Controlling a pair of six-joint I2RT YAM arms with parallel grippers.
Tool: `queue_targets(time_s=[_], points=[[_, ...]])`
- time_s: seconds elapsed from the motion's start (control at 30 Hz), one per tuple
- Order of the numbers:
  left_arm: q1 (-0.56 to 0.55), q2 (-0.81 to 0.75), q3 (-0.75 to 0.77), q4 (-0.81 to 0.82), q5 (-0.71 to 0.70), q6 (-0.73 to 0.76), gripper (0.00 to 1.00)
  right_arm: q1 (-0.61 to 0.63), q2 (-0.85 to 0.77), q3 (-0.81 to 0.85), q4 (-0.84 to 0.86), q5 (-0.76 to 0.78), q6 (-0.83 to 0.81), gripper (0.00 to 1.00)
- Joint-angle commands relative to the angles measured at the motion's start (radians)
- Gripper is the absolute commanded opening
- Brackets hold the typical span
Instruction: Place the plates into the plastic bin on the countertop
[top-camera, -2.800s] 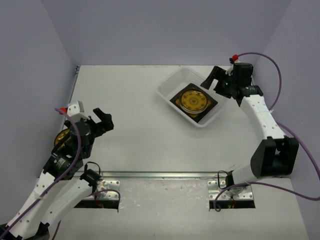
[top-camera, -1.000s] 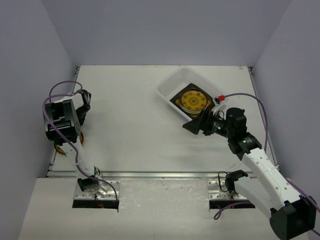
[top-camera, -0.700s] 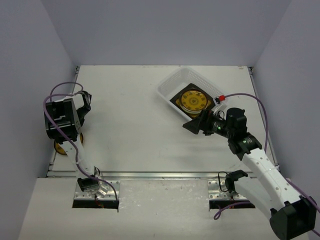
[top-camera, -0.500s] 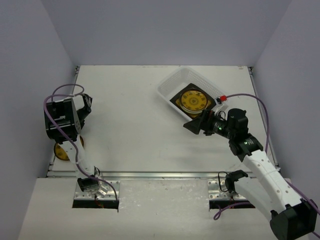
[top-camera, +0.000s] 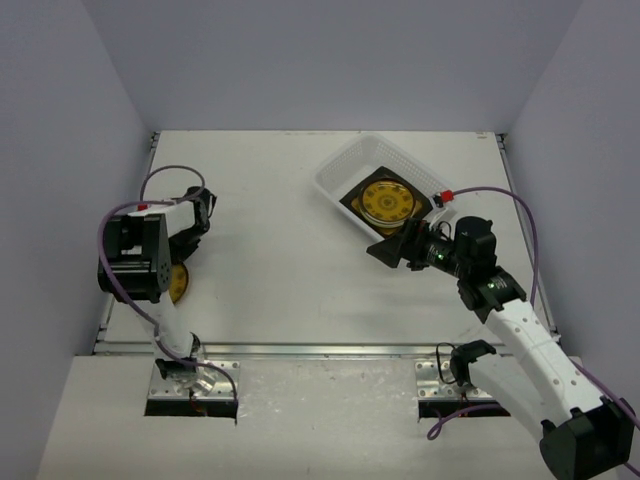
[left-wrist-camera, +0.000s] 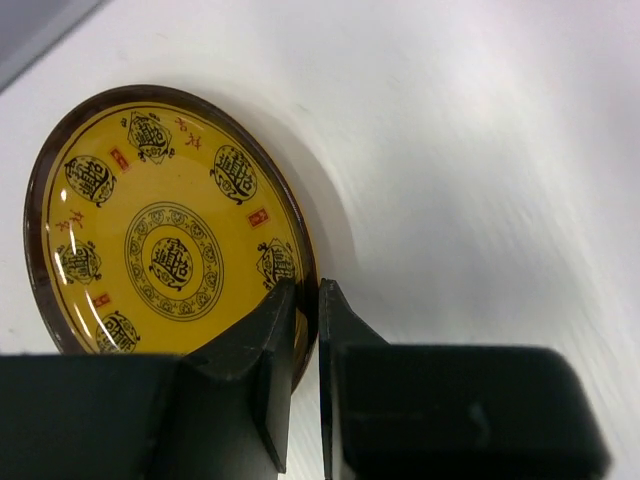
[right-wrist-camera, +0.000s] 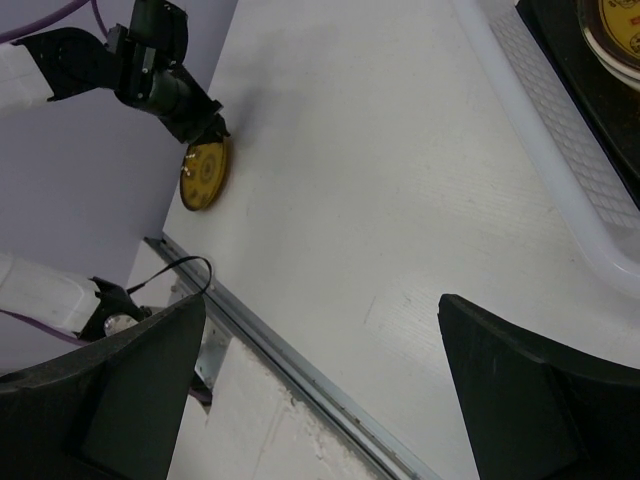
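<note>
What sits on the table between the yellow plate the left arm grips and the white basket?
Nothing: just bare countertop between the plate and the plastic bin, clearest in the top view.

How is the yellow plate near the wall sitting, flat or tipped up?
Tipped up. The left claw pinches the yellow plate by its rim; from above it looks narrow.

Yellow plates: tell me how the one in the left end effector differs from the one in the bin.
The gripped plate is near the left edge of the countertop; the binned plate sits inside the plastic bin. The gripped plate stands steeply tilted; the binned plate lies flat on a dark square piece. The left end effector pinches the gripped plate's rim; nothing holds the binned plate. Both are round, yellow and patterned.
</note>
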Motion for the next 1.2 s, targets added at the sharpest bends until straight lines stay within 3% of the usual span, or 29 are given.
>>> queue_targets(time_s=[0.0, 0.2, 0.27, 0.5, 0.73, 0.83, 0.97, 1.17], points=[[-0.135, -0.122, -0.071, 0.297, 0.082, 0.153, 0.00, 0.000, -0.015, 0.046, 0.021, 0.014, -0.023, 0.99], [-0.212, -0.307, -0.179, 0.617, 0.395, 0.483, 0.00, -0.001, -0.006, 0.107, -0.076, 0.074, -0.065, 0.99], [-0.243, -0.343, -0.156, 0.644, 0.438, 0.572, 0.00, -0.004, -0.023, 0.119, -0.096, 0.115, -0.074, 0.99], [-0.373, -0.343, -0.007, 0.531, 0.388, 0.681, 0.00, -0.026, -0.041, 0.144, -0.145, 0.203, -0.074, 0.99], [-0.545, -0.216, 0.338, 0.379, 0.320, 0.788, 0.00, -0.029, -0.146, 0.228, -0.305, 0.434, -0.121, 0.99], [-0.592, -0.149, 0.473, 0.329, 0.300, 0.796, 0.00, -0.029, -0.167, 0.260, -0.356, 0.459, -0.143, 0.99], [-0.724, -0.081, 0.622, 0.324, 0.231, 0.889, 0.00, -0.029, -0.216, 0.298, -0.411, 0.534, -0.162, 0.99], [-0.866, 0.102, 0.844, 0.406, 0.264, 1.099, 0.00, -0.029, -0.262, 0.432, -0.525, 0.622, -0.193, 0.99]])
